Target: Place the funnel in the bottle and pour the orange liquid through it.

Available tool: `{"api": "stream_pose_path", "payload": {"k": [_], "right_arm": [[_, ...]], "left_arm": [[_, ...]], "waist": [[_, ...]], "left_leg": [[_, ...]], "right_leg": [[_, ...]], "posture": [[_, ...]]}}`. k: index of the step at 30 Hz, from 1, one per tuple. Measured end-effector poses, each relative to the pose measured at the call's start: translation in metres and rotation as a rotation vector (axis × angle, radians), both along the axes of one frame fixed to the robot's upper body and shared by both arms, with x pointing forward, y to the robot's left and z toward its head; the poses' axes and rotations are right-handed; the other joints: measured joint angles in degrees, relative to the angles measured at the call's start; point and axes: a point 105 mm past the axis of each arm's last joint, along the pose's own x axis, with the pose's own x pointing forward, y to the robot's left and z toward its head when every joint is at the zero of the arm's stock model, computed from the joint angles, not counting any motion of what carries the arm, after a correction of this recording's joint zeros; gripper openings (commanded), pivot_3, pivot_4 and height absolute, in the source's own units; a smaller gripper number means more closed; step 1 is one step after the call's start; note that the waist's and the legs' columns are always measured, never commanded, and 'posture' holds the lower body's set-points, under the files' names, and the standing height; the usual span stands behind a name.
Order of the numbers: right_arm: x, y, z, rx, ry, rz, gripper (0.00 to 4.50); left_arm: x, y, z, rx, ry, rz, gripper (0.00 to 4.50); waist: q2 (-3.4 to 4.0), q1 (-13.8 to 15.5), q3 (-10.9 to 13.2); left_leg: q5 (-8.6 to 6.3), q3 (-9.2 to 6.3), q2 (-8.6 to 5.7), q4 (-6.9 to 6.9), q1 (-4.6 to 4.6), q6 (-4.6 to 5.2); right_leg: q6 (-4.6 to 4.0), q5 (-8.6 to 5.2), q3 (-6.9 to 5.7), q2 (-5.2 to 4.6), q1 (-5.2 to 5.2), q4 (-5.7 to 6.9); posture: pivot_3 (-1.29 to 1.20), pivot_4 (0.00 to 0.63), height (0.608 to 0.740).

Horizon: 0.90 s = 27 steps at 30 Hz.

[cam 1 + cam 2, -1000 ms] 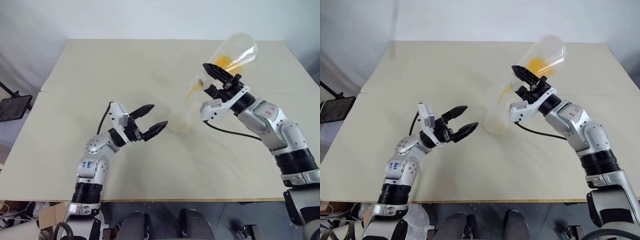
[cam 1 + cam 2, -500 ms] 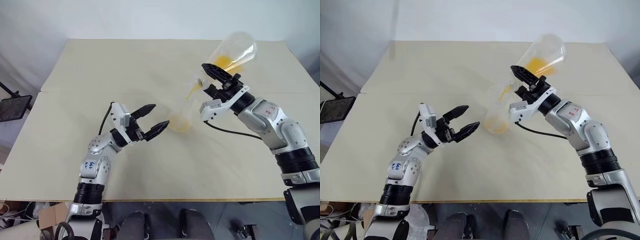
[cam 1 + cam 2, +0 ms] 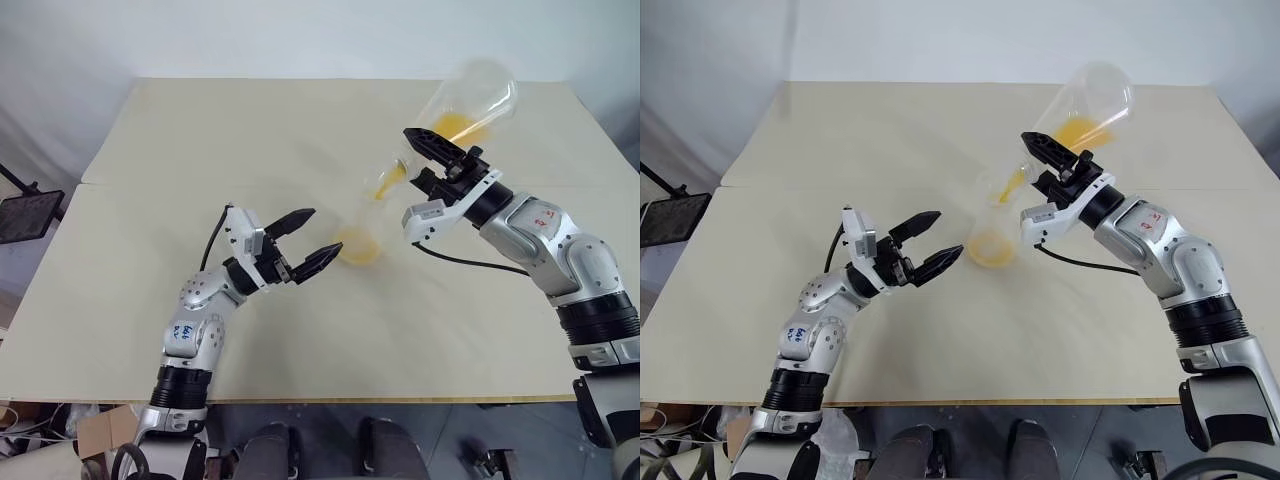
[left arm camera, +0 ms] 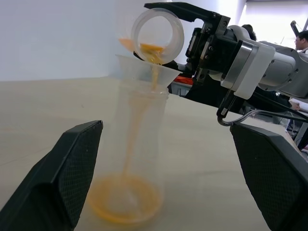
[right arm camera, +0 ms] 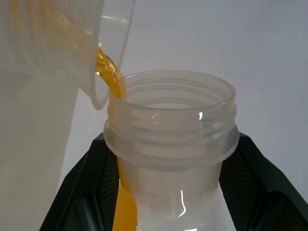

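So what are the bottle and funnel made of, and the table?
The bottle and funnel look like clear, slightly cloudy plastic: you can see the orange liquid through them. The table is a matte beige board, maybe wood or laminate.

Looks like a lab or test room. Bare beige table (image 3: 250,130) against plain white wall (image 3: 300,35), seated people (image 4: 301,41) behind

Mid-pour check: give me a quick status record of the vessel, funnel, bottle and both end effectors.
pouring vessel: tilted mouth-down, gripped by right end effector
funnel: seated in bottle mouth, catching the stream
bottle: upright on table, orange liquid pooled at base
left end effector: open, flanking bottle, not touching
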Motion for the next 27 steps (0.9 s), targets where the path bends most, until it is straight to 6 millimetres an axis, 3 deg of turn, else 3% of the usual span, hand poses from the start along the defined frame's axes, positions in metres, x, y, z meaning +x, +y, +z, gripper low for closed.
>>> {"api": "stream_pose_path", "payload": {"k": [27], "right_arm": [[-0.0015, 0.0093, 0.0007, -0.018, -0.018, 0.033, 2.42]], "left_arm": [[-0.0004, -0.0018, -0.0011, -0.007, 0.003, 0.0, 4.5]], "waist": [[0.0, -0.06, 0.0]], "left_leg": [[0.0, -0.02, 0.0, 0.0, 0.0, 0.0]], "right_leg": [[0.0, 0.0, -0.02, 0.0, 0.01, 0.0]], "posture": [[0.0, 0.15, 0.74]]}}
